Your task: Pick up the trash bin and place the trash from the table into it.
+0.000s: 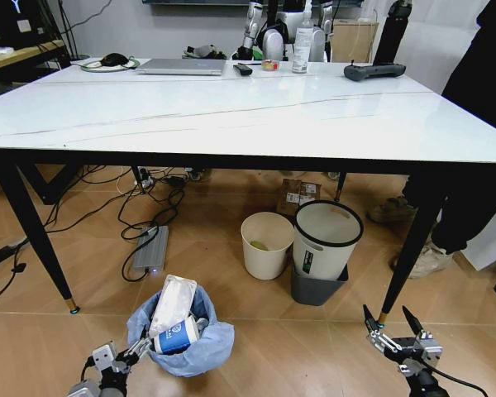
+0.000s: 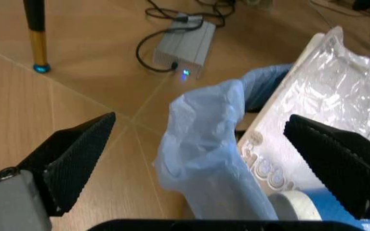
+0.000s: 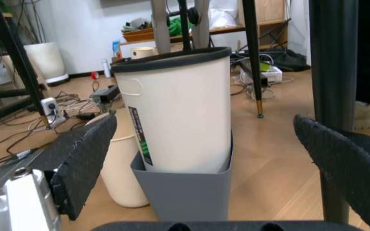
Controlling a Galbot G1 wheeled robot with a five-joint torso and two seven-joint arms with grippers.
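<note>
The trash bin (image 1: 182,341), lined with a crinkly light-blue bag, stands on the wooden floor in front of the white table (image 1: 231,116). Trash sticks out of it: a clear plastic pack (image 1: 172,303) and a blue-white paper cup (image 1: 175,337). My left gripper (image 1: 126,354) is open, low beside the bin's left rim. In the left wrist view the blue bag's edge (image 2: 204,144) lies between the spread fingers (image 2: 75,159), with the pack (image 2: 326,106) just beyond. My right gripper (image 1: 393,327) hangs open near the floor by the table's front right leg (image 1: 409,256).
Under the table stand a cream round bin (image 1: 266,244) and a white bin with a black rim (image 1: 326,238) nested in a grey one (image 3: 185,192). A grey power brick (image 1: 151,248) and cables lie on the floor. A laptop (image 1: 182,66), remote (image 1: 374,72) and bottle (image 1: 302,45) sit on the tabletop.
</note>
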